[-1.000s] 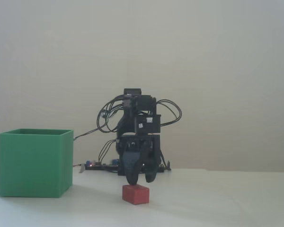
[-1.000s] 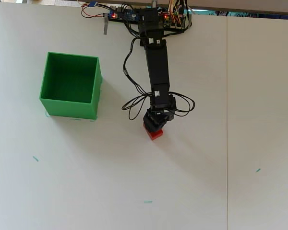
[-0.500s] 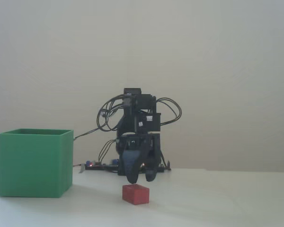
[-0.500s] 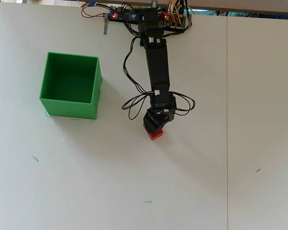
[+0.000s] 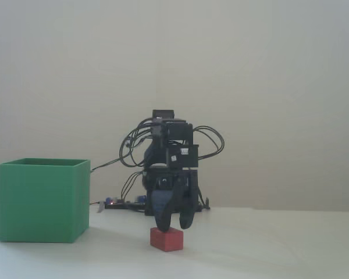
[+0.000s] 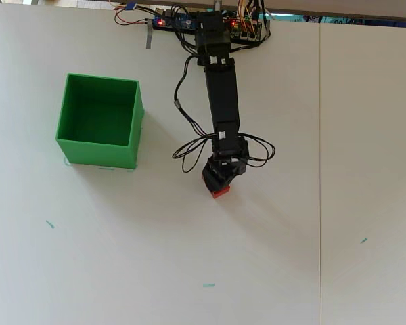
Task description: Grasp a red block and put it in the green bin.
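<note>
Hand [image 5: 173, 225] (jaws parted) above red block [image 5: 166, 239]

One red block [image 5: 166, 239], one green bin [image 5: 42, 200]

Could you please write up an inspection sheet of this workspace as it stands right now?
Surface: white table, a seam running down its right part in the overhead view, a few small teal marks.
Job's things: red block on the table, right of the green bin; the bin looks empty from above.
Clutter: nothing seen.
Gripper: gripper open, tips just above the block, apparently not gripping it.
Cables: black loops hang off the arm; red and blue wires by the controller board at the far edge.
Surroundings: plain pale wall.
</note>
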`<state>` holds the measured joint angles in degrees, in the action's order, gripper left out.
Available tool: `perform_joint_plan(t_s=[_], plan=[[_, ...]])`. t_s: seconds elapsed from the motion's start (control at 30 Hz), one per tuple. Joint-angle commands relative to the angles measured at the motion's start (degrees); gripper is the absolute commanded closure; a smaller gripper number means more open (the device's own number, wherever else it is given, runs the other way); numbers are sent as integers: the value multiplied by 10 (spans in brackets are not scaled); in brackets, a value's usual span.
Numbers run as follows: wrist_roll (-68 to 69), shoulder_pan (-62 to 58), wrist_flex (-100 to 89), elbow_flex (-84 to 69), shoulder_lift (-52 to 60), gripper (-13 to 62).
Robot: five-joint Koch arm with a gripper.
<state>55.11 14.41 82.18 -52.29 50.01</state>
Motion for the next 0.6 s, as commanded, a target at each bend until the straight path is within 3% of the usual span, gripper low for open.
perform_joint_plan(t_s=[0.0,0.5,0.57], plan=[[-1,0,-19,28,-1,197],[-5,-4,-42,37,-22,199],[-13,-5,-42,45,-22,235]])
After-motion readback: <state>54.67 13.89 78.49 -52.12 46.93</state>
